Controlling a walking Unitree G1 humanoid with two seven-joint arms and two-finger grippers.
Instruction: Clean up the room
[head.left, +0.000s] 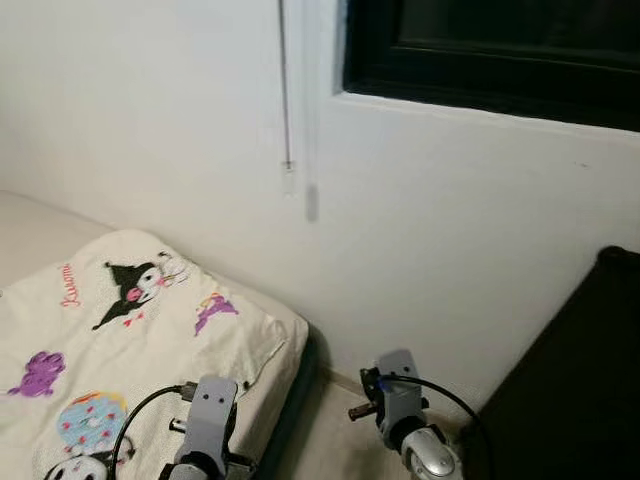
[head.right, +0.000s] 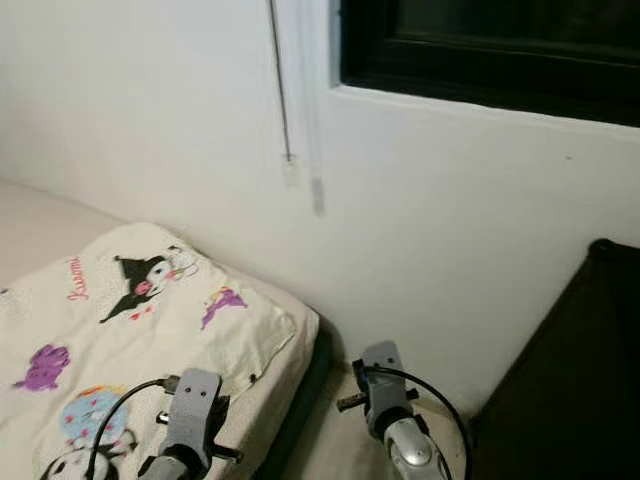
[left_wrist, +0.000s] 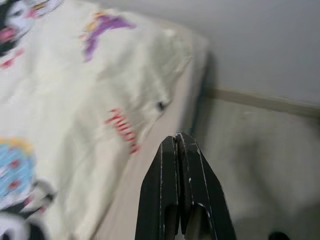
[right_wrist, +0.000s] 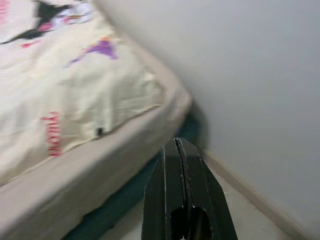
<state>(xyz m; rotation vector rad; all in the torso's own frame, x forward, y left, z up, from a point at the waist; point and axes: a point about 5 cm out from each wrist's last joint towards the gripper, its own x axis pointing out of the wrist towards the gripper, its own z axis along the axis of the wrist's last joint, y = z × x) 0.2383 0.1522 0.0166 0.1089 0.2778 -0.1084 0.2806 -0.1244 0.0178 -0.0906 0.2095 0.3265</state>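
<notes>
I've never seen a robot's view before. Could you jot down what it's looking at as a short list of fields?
Place: corner of a bedroom, by a white wall
Bed: mattress on the robot's left
Cover: cream blanket with cartoon prints, lying on the bed
Window: dark frame, upper right
Cord: hangs down the wall
Dark object: lower right, unclear what
Left hand: shut, empty
Right hand: shut, empty

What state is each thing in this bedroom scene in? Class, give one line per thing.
left gripper: fingers shut, empty, above the bed edge.
right gripper: fingers shut, empty, above the floor gap beside the bed.
cartoon blanket: spread flat on the bed, corner at the mattress edge.
blind cord: hanging straight down the wall.
</notes>
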